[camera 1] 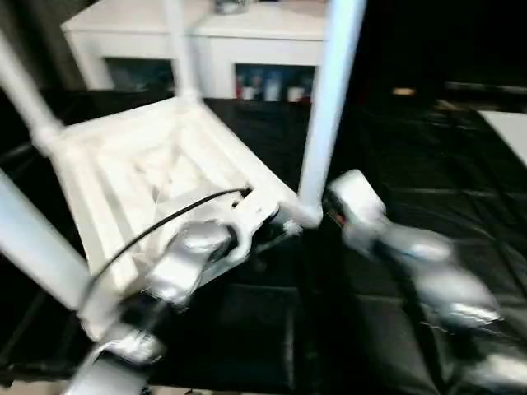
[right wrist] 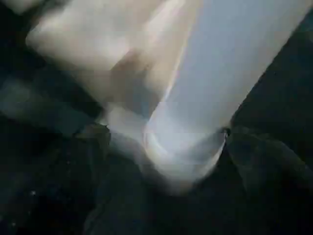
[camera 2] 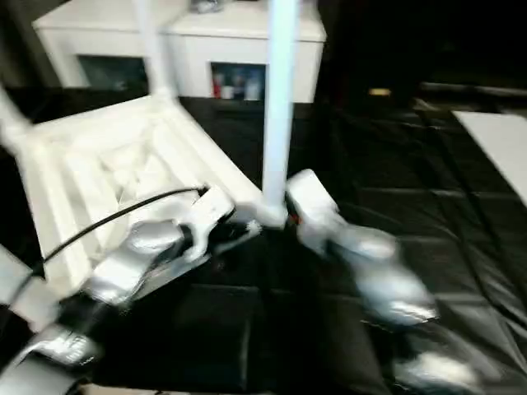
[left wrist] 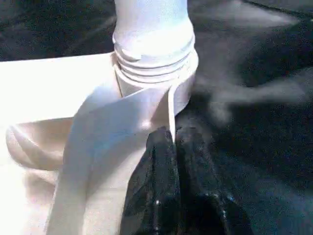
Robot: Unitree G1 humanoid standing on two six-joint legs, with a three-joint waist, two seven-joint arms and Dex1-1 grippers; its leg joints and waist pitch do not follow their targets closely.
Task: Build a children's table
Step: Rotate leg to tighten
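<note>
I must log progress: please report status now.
Left gripper shut beside corner socket. Right gripper open around leg. Tabletop upside down, four legs standing. Nothing blocking.

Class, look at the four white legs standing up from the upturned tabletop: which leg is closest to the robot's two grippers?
The leg at the tabletop's near right corner. Both the left gripper and the right gripper are at its base; the other three stand at farther corners.

Silver forearms, white wrist housing, thin black cable, glossy black jaws.
</note>
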